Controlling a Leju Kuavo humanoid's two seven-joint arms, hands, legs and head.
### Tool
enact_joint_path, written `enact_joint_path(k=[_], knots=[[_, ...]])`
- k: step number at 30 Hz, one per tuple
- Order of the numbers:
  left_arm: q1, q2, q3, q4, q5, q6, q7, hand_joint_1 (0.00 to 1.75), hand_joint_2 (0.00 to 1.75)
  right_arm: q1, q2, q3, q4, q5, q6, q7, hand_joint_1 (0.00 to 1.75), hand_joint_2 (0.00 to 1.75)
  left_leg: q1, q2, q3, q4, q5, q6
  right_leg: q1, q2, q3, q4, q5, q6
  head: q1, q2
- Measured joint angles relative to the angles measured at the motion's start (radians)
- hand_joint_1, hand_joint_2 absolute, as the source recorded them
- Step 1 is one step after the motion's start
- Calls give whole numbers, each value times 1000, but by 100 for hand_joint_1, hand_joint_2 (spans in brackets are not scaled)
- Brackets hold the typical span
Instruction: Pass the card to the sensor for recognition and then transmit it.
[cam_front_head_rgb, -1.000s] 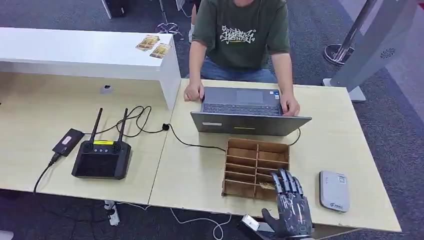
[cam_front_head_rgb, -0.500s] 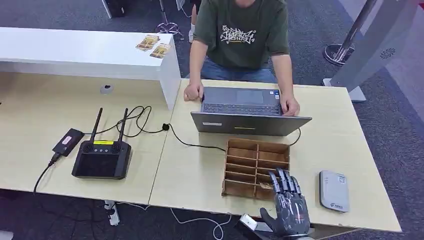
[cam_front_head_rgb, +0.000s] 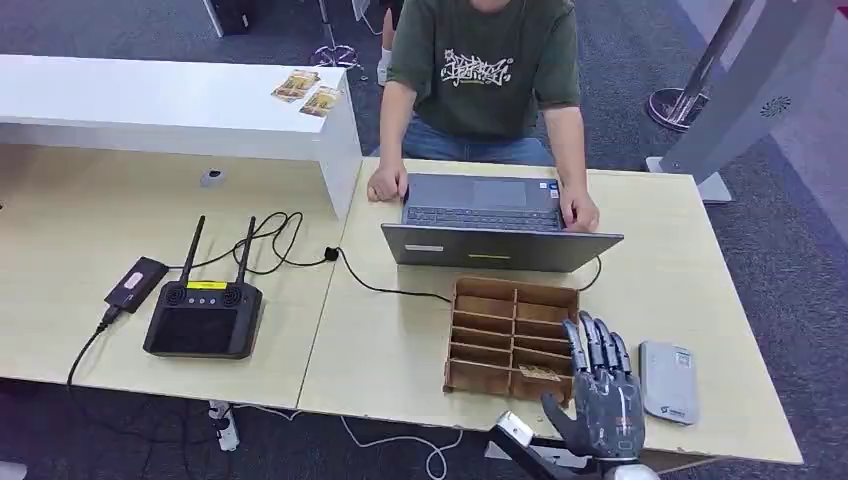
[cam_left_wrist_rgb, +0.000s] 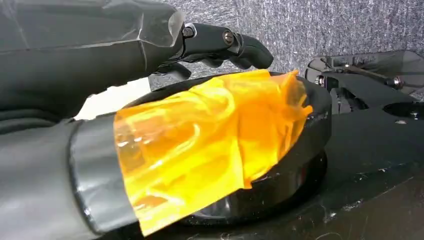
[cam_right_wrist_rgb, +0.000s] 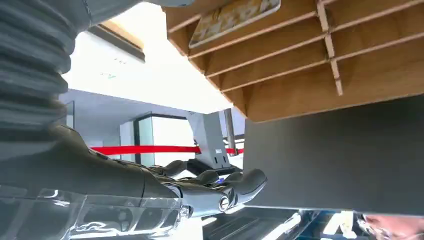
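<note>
Task judged at its end: card (cam_front_head_rgb: 532, 372) already released, lying in a near-row compartment of the wooden organizer (cam_front_head_rgb: 512, 337), on its right half, toward the counter's near edge. Same card (cam_right_wrist_rgb: 234, 16) seen close in the right wrist view, flat inside its slot, with the other visible compartments bare. Right hand (cam_front_head_rgb: 603, 388) raised with fingers spread and straight, holding nothing, hovering just beside the organizer's right near corner, between it and the white sensor (cam_front_head_rgb: 668, 381) near the counter's (cam_front_head_rgb: 390, 350) right near corner. Sensor surface bare, no card on it. Left to do, as a judgement: nothing more with the card, only draw the open right hand back to rest. Left hand (cam_left_wrist_rgb: 220, 45) hanging low beside the body, fingers curled inward, apparently around nothing; not certain, since orange film covers much of that view.
</note>
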Motion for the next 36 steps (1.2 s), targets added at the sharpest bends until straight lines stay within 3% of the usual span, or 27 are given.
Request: enact_joint_path(k=[17,36], knots=[[1,0,0,0,1,-6,-2,0,0,2,-13,4,18,10,64,-13,0,175,0,0,0,0,0,0,0,0,0,0,0,0,0,0],[2,0,0,0,2,-8,-12,0,0,-7,-58,18,37,22,64,-11,0,175,0,0,0,0,0,0,0,0,0,0,0,0,0,0]])
